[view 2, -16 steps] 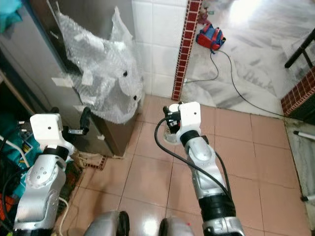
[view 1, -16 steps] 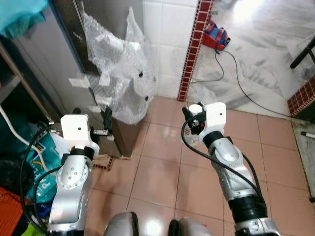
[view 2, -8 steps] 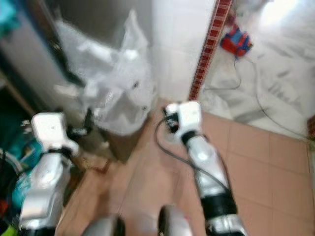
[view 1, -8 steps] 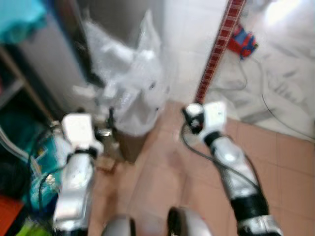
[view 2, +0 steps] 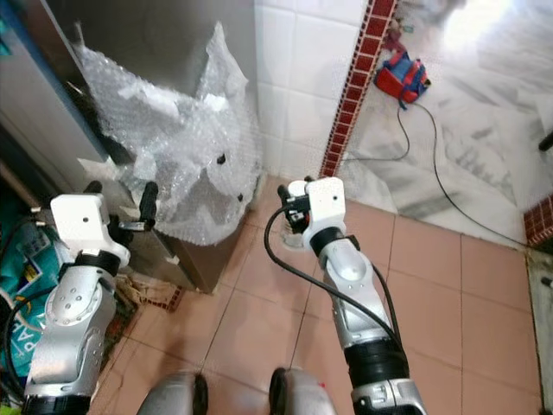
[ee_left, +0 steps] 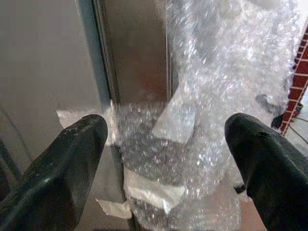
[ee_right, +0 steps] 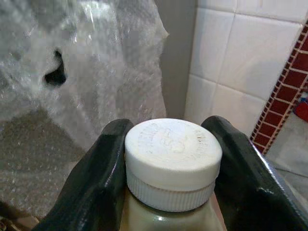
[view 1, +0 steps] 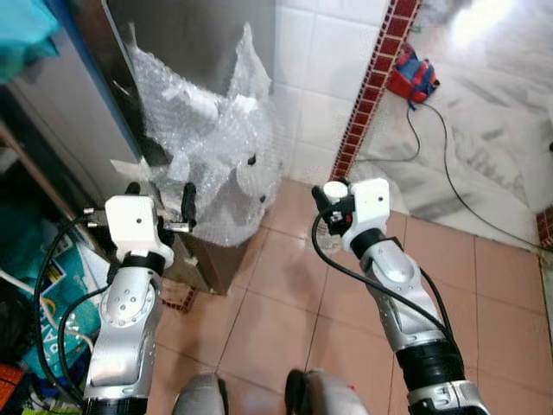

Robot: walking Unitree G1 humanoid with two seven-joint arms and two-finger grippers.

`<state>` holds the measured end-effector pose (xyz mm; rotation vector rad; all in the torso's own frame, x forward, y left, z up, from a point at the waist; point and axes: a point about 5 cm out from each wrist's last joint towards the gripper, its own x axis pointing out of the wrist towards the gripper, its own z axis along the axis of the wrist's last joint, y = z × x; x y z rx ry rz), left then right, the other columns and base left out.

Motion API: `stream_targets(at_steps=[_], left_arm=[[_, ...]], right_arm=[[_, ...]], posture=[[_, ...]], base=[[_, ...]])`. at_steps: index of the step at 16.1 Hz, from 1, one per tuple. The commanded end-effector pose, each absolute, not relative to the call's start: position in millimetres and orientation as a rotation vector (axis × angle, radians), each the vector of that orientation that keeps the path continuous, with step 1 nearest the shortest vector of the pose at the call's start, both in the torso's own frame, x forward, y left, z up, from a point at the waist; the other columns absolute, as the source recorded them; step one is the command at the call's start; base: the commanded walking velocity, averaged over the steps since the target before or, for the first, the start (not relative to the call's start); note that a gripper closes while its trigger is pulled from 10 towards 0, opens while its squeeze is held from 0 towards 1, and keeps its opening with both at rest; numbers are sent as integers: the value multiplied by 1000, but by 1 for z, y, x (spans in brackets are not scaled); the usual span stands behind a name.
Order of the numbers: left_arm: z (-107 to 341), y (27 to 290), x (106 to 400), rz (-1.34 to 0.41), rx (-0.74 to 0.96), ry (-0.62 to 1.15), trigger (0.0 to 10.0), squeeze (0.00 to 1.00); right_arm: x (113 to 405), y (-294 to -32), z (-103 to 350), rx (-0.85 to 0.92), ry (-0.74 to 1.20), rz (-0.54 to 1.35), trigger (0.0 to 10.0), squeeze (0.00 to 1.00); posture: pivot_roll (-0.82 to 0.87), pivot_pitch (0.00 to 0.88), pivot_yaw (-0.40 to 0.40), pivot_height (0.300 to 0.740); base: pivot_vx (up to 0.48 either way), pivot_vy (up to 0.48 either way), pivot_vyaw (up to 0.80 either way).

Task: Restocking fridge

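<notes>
Right gripper [ee_right: 169, 159] clamps a white-capped bottle [ee_right: 172, 161] of pale liquid

1. Grippers: two, left gripper [view 1: 158, 200] and right gripper [ee_right: 169, 159].
2. White-capped bottle [ee_right: 172, 161]: one.
3. Steel fridge [view 2: 164, 39]: one.
4. Bubble wrap sheet [view 1: 220, 147]: one.
5. Red-and-blue device [view 1: 411, 73] with black cable [view 1: 449, 181]: one.

head stereo pair downward, wrist cameras close, probably sharing bubble wrap [view 1: 203, 138]
</notes>
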<state>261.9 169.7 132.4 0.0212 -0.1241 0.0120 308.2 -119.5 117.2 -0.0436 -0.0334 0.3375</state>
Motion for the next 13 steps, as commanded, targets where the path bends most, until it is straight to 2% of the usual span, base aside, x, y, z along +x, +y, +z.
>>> stream_targets(at_steps=[1, 4, 13], left_arm=[[132, 171, 262, 22, 26, -124, 10000, 0], [132, 171, 263, 22, 25, -127, 10000, 0], [131, 170, 263, 30, 16, -128, 10000, 0]], right_arm=[[310, -119, 124, -52, -65, 344, 10000, 0], [311, -118, 124, -55, -66, 351, 10000, 0], [309, -119, 121, -61, -55, 353, 10000, 0]], posture=[[53, 137, -20, 740], [54, 132, -22, 740], [49, 137, -23, 740]], base=[[428, 0, 0], [428, 0, 0], [0, 0, 0]])
